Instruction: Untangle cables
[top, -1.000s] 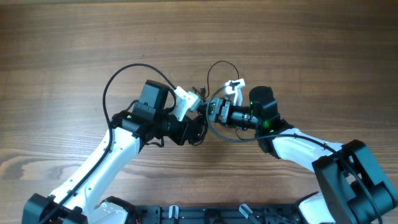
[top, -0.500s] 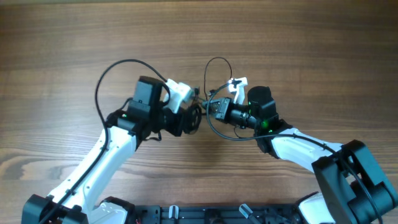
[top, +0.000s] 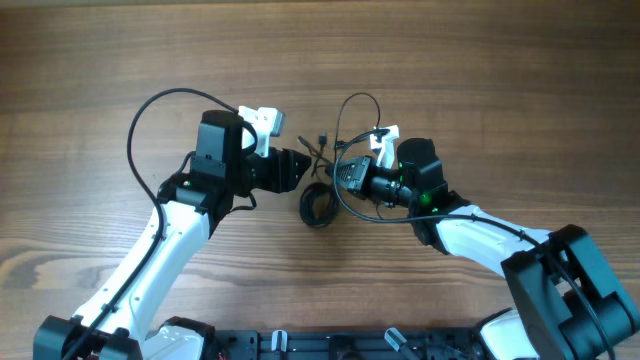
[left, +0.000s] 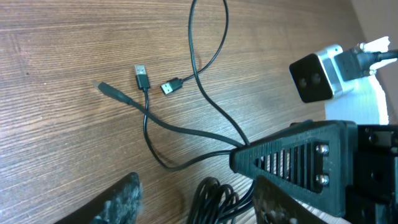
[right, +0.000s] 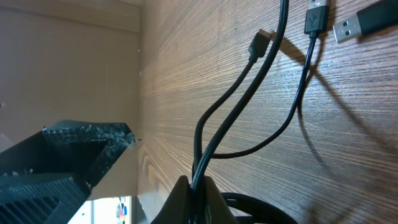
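Cables (top: 318, 205) over the wooden table (top: 100, 60), midway between the two arms: a small dark coil (left: 214, 198) on the robot's side, thin strands fanning away from it, and one tall loop (top: 357, 97) arching farther out beside the right wrist camera (top: 381, 139).

At the right gripper (right: 196, 190): clenched hard, fingertips pressed together on two strands side by side. Above that pinch, both strands climbing over the wood grain, then parting. Three plug ends (left: 142, 78) lying flat and close together on the bare wood, well clear of either gripper. Same pinch plain from the left wrist view, with the ribbed black tip of the right gripper (left: 239, 155) closed where several strands meet. Coil just behind the pinch, hanging above the table.

At the left gripper (left: 199, 185): spread wide, grasping nothing. One scuffed finger (left: 124, 199) on each side of the frame's lower edge, with the top of the coil between them. Contact between these fingers and the cables impossible to tell. From overhead, left gripper (top: 303, 168) aimed at the right gripper (top: 340, 178), tips near each other but apart, with the coil just beside both.
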